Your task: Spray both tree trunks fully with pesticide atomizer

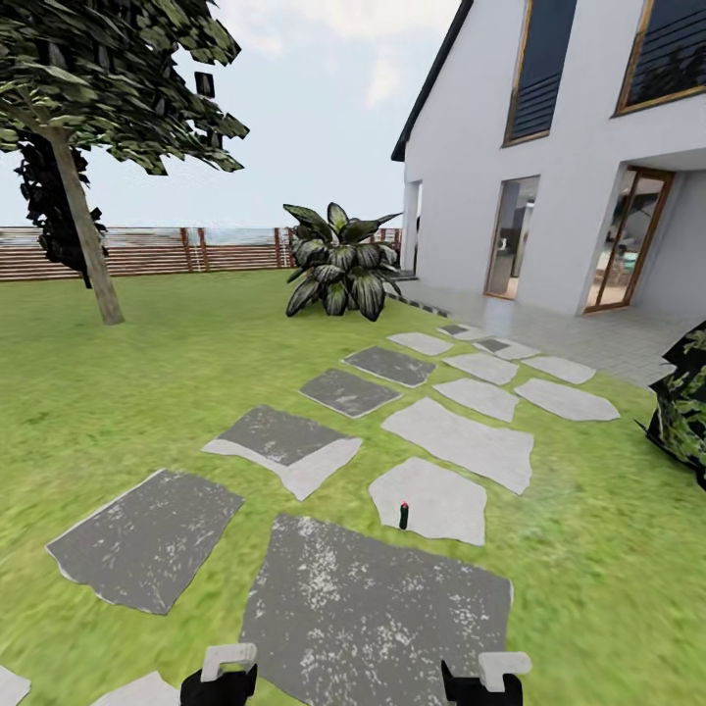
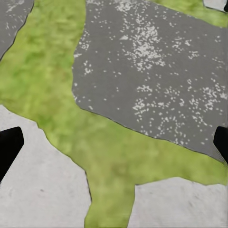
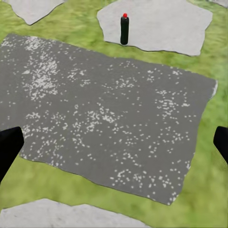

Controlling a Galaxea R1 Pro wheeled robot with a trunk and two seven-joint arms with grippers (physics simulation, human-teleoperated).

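Right hand (image 3: 114, 142) spread wide, empty, well short of the pesticide atomizer (image 3: 124, 29) upright on a pale paving slab (image 3: 166, 26). Approach phase; gotta roll closer, then reach down.

Far right: a white house (image 1: 588, 147) with tall dark upper windows (image 1: 541, 64) and wood-framed glass doors (image 1: 626, 240) at ground level. In front of it, a pale tiled terrace (image 1: 588, 333). Just beside the house's left corner, a broad-leaved plant (image 1: 341, 263) with striped dark leaves. Running from near centre toward the terrace, irregular paving slabs (image 1: 378, 608), dark speckled grey nearby and to the left, lighter to the right and farther off. At the right edge, part of a dark leafy shrub (image 1: 681, 402). Above, pale cloudy sky (image 1: 314, 98).
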